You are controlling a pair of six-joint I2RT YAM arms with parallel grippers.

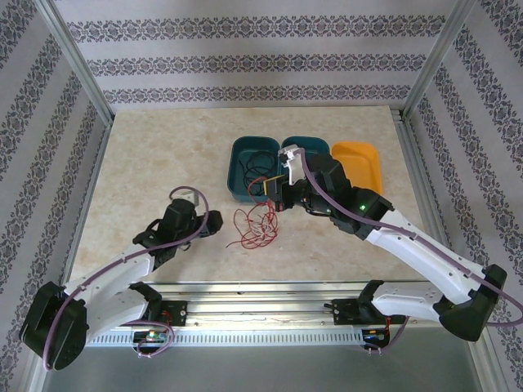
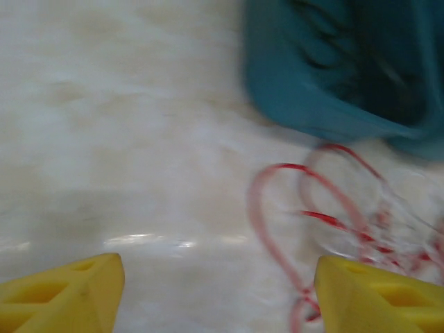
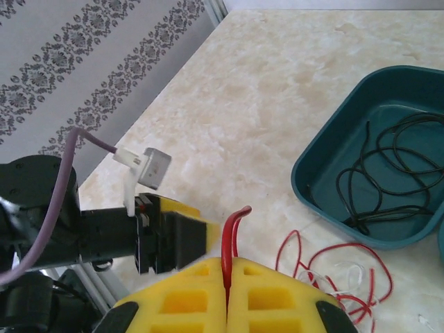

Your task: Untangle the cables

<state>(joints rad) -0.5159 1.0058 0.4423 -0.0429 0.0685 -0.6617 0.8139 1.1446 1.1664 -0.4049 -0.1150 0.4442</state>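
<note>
Lying in a loose snarl on the worktop (image 1: pixel 163 155), just near of the left teal bin (image 1: pixel 237 175), the red cable (image 1: pixel 255 227) is the piece in hand. A pale, thin white strand (image 3: pixel 349 272) seems to be caught among its loops, though it is too faint to trace. The black cable (image 3: pixel 388 173) sits apart, coiled inside that teal bin.

At the far right edge of the snarl, the right gripper (image 3: pixel 227 272) has its yellow fingers pressed fully together on one end of the red cable, which sticks up between them in a short hook. Just left of the snarl, the left gripper (image 2: pixel 218 295) hangs low over the worktop with its fingers spread wide and nothing between them; a red loop passes close to its right finger. An orange tray (image 1: pixel 364 159) lies to the right, beyond the second bin.

The step looks like pulling the red cable free of the white strand, with black already sorted. Next, the left gripper would likely need to close on the white strand, or on a red loop, to anchor the snarl while the right draws its end up and away. A blind pull could drag everything along.
</note>
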